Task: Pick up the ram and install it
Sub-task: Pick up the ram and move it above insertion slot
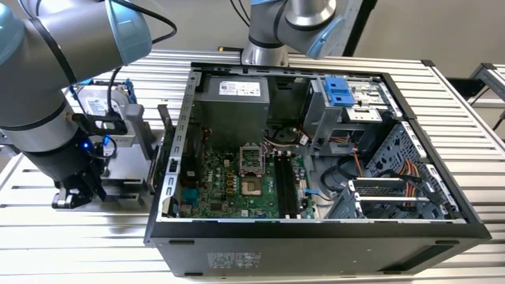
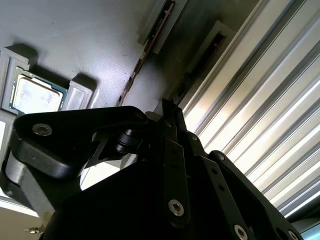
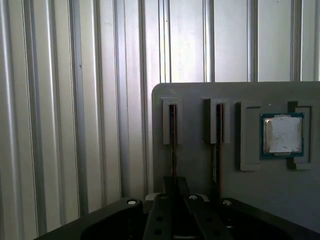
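Over the grey slotted plastic tray [image 3: 250, 200], poising the black metal gripper [image 3: 175, 187] at one end of the thin dark ram stick [image 3: 172, 140], standing edge-on in its slot; not managing to tell the jaws' state.

One grey holder [image 3: 200, 97] has two slots [image 3: 212, 120], with two ram sticks [image 3: 172, 132] and one processor chip [image 3: 282, 134]. The surface [image 1: 79, 248] carries one open computer case [image 1: 316, 248] containing one motherboard [image 1: 236, 183] and one light-blue latch [image 1: 339, 92].

Tool [image 2: 167, 107] near ram [image 2: 146, 50], edge-on in slot of grey tray [image 2: 90, 40].
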Robot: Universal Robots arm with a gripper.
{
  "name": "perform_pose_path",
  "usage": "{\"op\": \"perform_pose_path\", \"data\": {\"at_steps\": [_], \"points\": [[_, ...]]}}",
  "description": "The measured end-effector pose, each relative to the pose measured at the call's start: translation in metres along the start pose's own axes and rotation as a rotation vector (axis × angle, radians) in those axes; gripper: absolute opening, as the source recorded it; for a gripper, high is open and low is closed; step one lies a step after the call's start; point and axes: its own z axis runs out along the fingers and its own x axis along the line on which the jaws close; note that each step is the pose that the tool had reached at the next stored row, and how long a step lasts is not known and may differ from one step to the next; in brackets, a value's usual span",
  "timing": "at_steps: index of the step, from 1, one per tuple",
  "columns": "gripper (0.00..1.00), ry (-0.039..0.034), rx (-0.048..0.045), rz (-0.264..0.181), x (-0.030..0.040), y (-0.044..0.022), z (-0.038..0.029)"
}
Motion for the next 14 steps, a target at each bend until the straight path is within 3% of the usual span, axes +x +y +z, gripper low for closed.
{"op": "perform_pose_path", "data": {"at_steps": [14], "points": [[0.0, 0.0, 0.0001, 0.0, 0.0, 0.0001, -0.0082]]}}
